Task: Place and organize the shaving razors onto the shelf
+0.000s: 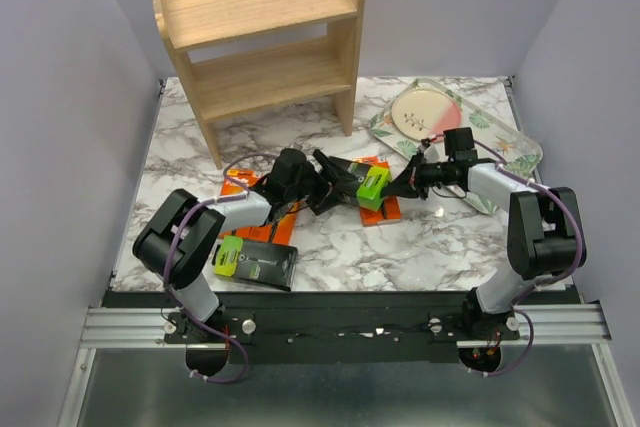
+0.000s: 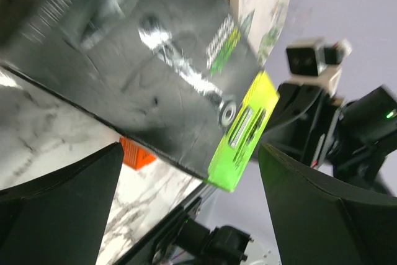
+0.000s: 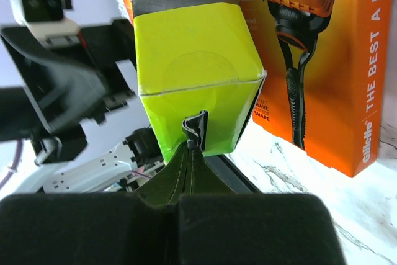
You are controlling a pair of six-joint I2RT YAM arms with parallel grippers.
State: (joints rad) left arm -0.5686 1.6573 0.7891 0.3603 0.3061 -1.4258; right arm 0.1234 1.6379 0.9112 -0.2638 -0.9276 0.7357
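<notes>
Floral rect. tray (image 1: 515,147) w/ round pink plate (image 1: 425,112) lies centre-right, just behind right arm, on white marble bench (image 1: 400,247). Light-wood two-tier shelf (image 1: 260,7) stands upper left. 2 glossy dark flat razor packs w/ lime ends: first pack (image 1: 262,265) lies lower left on bench. Second pack (image 3: 198,72) is mid-frame, right gripper (image 3: 193,134) clenched on its hang tab, left gripper (image 2: 190,147) released, fingers either side. Orange card packs (image 3: 335,60) lie partly under arms; count unclear.

Mid-table is crowded: we see the left gripper (image 2: 191,152), jaws wide, and the right gripper (image 3: 193,146), pinched on the lime-green end of a dark grey flat razor pack (image 1: 365,185), meeting above orange flat razor packs (image 1: 385,210). Bare white marble tabletop (image 1: 300,134) lies btwn them & the light wood two-tier shelf (image 1: 255,37). Floral rectangular tray (image 1: 522,152) w/ pink plate (image 1: 425,112) blocks far right; a second dark pack (image 1: 262,264) sits near-left.
</notes>
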